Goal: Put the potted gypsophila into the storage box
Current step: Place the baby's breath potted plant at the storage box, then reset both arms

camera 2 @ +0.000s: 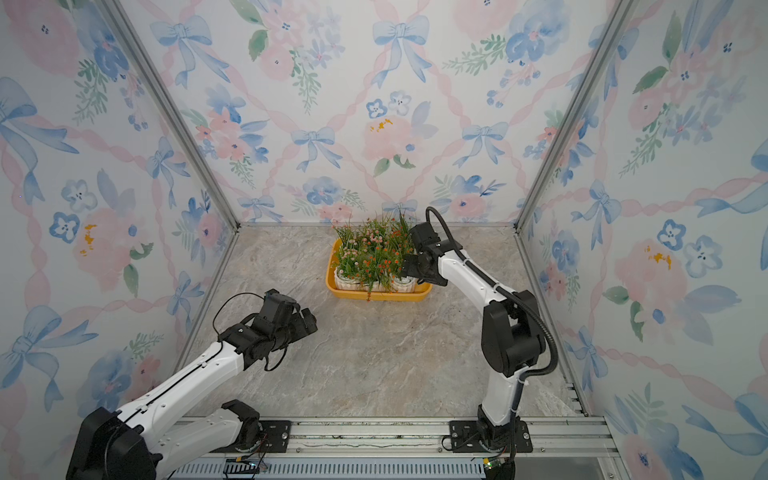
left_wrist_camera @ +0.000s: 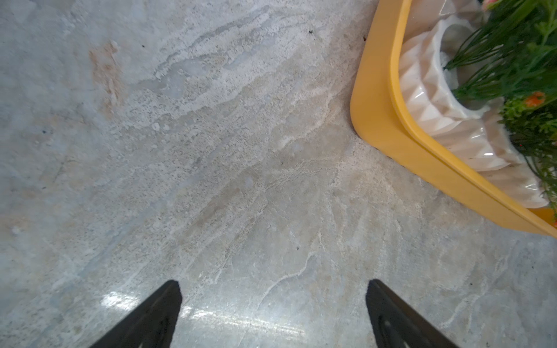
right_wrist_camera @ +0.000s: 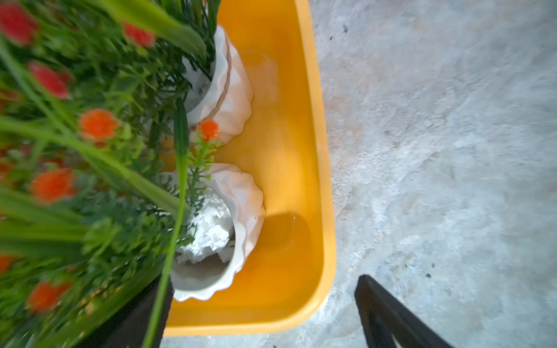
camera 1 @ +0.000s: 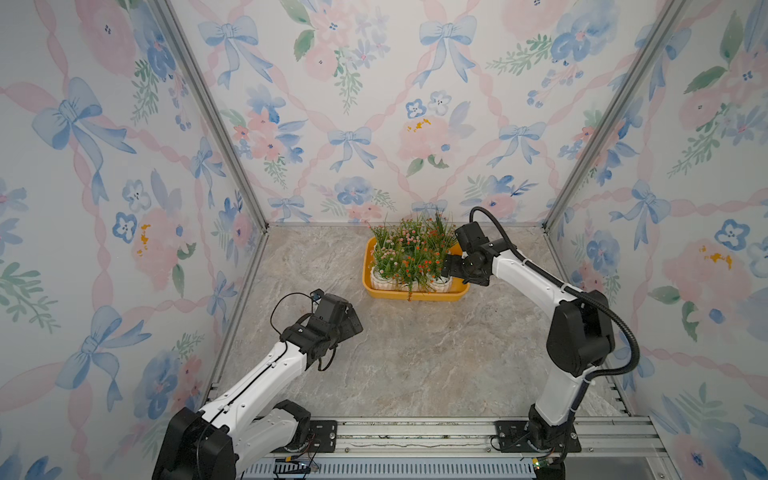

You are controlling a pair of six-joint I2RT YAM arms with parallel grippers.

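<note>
The yellow-orange storage box stands near the back wall. It is filled with potted gypsophila, pink flowers at the back and orange-red ones in front, in white ribbed pots. My right gripper is open at the box's right end. One finger is outside the wall and the other is behind foliage beside a pot that it does not clamp. My left gripper hangs open over bare table, left of and in front of the box.
Flowered walls close in the marble-look table on three sides, with metal posts at the back corners. A rail carrying both arm bases runs along the front edge. The right arm's cable loops above the box's right end.
</note>
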